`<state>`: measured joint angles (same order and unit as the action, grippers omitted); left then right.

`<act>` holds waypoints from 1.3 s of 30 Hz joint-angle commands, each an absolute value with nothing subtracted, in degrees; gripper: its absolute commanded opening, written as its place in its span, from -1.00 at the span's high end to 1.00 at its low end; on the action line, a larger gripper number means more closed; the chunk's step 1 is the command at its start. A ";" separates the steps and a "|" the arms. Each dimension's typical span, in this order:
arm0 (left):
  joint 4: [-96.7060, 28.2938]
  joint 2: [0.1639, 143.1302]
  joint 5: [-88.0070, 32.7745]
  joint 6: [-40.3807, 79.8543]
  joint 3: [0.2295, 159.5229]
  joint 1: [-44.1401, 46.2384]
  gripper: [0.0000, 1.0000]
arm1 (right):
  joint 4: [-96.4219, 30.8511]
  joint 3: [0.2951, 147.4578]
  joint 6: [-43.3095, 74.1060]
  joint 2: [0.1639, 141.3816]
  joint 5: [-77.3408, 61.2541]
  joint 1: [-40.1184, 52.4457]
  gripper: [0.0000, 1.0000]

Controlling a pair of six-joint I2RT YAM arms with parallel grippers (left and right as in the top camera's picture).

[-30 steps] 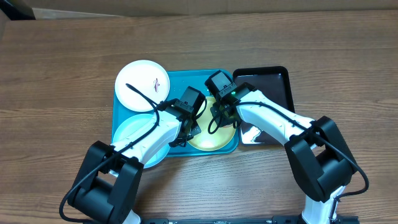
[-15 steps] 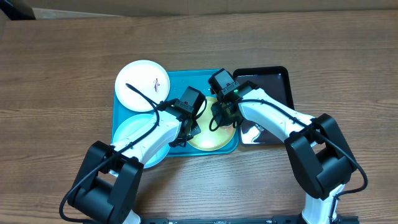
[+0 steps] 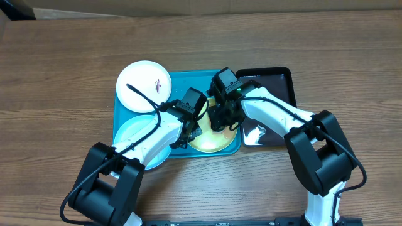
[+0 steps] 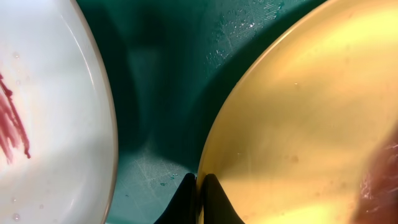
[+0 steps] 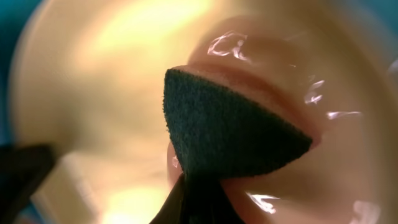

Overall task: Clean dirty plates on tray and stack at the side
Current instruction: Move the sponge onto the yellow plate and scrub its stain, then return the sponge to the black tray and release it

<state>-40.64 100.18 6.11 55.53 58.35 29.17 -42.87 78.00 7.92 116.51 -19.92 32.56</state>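
The turquoise tray [image 3: 188,80] holds three plates. At its far left lies a white plate [image 3: 143,86] with a red smear, which also shows in the left wrist view as the white plate [image 4: 50,124]. A light blue plate [image 3: 129,135] sits at the near left. The yellow-green plate [image 3: 217,142] lies at the near right. My left gripper [image 3: 196,129] is shut on that plate's left rim [image 4: 205,155], one finger on each side. My right gripper [image 3: 220,123] is shut on a dark scrubbing pad [image 5: 230,137], pressed against the wet, reddish-filmed yellow-green plate [image 5: 112,74].
A smaller glossy black tray [image 3: 276,83] lies right of the turquoise one, partly under my right arm. Bare wooden table [image 3: 56,75] surrounds both trays. The two grippers are close together above the yellow-green plate.
My right gripper with the pad has shifted a little to the left across the yellow-green plate. The left gripper has kept its hold and place.
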 commanded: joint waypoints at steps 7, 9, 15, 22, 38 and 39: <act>-40.23 99.77 6.33 54.59 57.58 29.23 0.92 | -43.99 82.06 5.48 111.79 -37.47 26.24 0.93; -40.21 99.77 6.31 54.39 57.58 29.23 0.92 | -45.71 83.05 5.23 108.60 -37.45 23.70 0.93; -40.12 99.77 6.13 54.39 57.58 29.23 0.92 | -52.90 83.40 3.73 102.06 -31.18 17.98 0.93; -40.01 99.77 6.13 54.39 57.58 29.23 0.92 | -57.95 81.23 3.84 101.80 -10.79 13.50 0.93; -40.03 99.77 6.13 54.39 57.58 29.23 0.90 | -42.87 66.26 4.25 101.91 5.48 13.26 -0.23; -40.03 99.77 6.13 54.39 57.58 29.23 0.88 | -42.68 66.26 4.25 101.91 5.28 13.26 -0.56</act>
<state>-40.01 100.18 5.89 55.33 58.35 29.17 -43.59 66.41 4.45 101.89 3.42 13.21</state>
